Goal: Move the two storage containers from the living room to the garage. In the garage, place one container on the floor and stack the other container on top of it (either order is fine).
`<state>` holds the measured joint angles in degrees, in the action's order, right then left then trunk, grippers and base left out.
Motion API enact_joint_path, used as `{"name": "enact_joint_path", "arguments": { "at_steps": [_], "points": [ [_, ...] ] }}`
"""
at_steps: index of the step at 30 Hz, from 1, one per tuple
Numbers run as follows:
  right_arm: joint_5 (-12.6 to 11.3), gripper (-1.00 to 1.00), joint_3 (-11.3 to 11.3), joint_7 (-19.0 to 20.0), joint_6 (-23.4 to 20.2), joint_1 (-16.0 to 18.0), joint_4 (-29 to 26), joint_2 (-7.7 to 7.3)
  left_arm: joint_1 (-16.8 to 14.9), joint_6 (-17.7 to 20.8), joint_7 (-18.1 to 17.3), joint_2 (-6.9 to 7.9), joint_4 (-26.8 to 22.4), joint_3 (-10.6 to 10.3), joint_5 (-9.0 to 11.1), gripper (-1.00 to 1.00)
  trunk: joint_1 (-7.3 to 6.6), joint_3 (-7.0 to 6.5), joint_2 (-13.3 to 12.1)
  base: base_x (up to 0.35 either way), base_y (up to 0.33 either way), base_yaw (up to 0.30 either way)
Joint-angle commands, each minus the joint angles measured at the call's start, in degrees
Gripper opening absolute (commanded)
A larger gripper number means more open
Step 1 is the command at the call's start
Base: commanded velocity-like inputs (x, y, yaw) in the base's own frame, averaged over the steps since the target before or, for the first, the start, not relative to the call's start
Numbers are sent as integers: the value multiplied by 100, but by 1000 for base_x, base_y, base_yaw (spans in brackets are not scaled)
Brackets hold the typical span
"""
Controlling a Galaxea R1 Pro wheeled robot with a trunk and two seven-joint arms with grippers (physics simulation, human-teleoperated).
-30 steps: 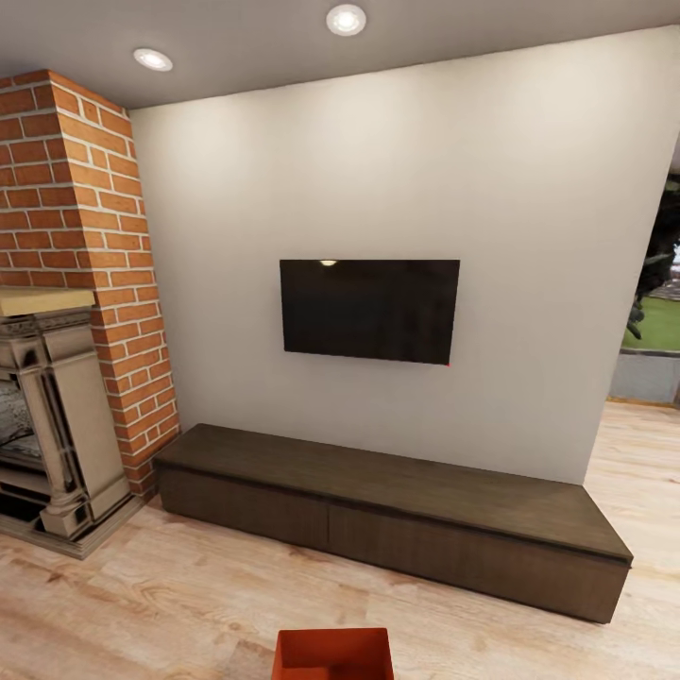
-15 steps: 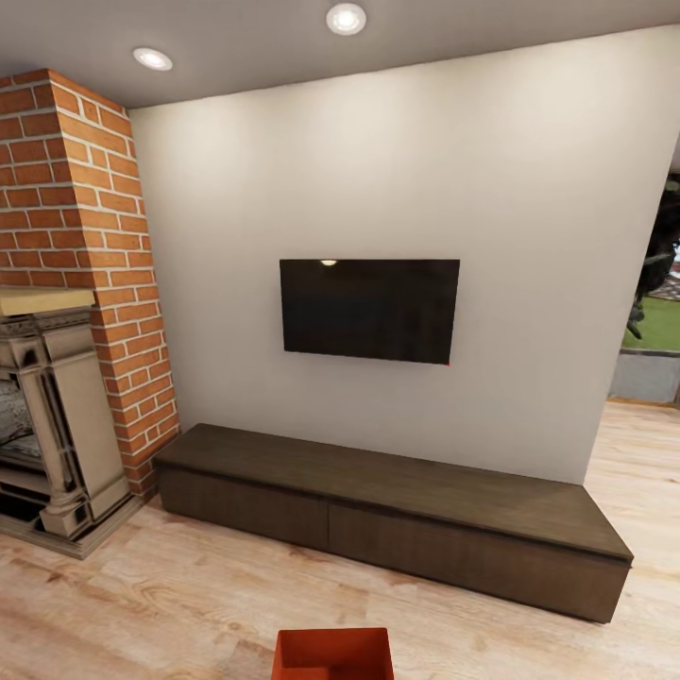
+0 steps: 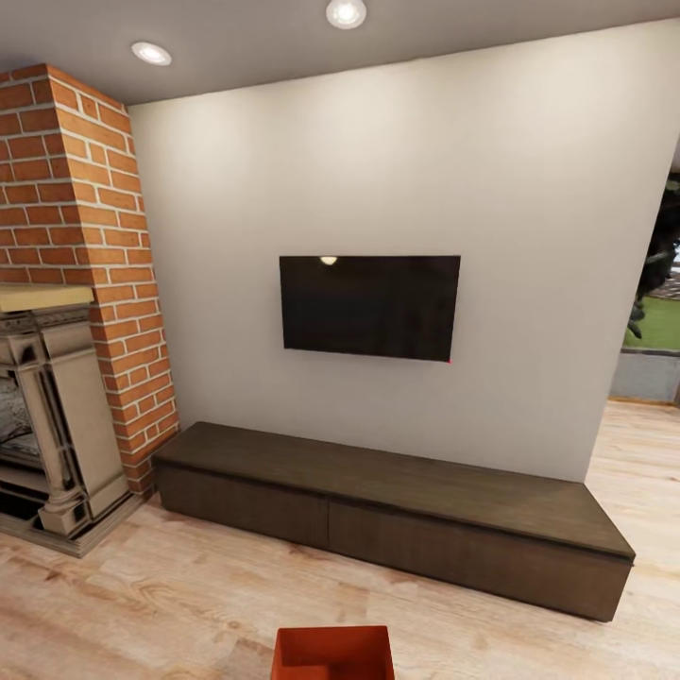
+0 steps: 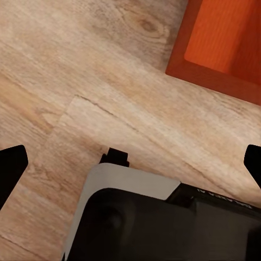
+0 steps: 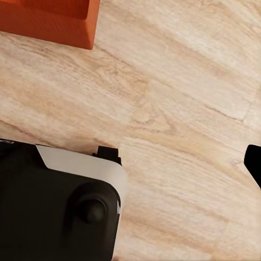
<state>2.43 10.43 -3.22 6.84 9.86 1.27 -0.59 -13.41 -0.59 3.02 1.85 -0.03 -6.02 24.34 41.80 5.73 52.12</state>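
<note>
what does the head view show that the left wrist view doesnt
Head view: the wall TV, the long dark bench, the red brick fireplace and two ceiling lights.

Left wrist view: the left end effector, its dark fingertips spread far apart at the picture's edges, and the robot's grey and black base below the arm.

Both: an orange-red storage container resting on the light wood-plank floor.

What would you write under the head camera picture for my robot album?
Living room: a dark TV above a long low bench, brick fireplace beside it, an orange-red storage container on the wood floor.
</note>
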Motion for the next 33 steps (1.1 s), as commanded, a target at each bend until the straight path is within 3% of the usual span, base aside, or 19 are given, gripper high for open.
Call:
{"name": "enact_joint_path", "arguments": {
  "at_steps": [1,30,33],
  "points": [
    [24,100,28,-23,15,7,14,3,-4,-8,14,0,1,-49,45,100,23,27,48,0,0,0],
    [-9,100,3,-21,-9,7,14,6,-4,-9,14,0,3,-49,45,100,660,756,1211,0,0,0],
    [-13,100,-3,-21,-8,7,14,6,-4,-5,14,0,3,-49,45,100,660,783,1211,0,0,0]
  ]
}}
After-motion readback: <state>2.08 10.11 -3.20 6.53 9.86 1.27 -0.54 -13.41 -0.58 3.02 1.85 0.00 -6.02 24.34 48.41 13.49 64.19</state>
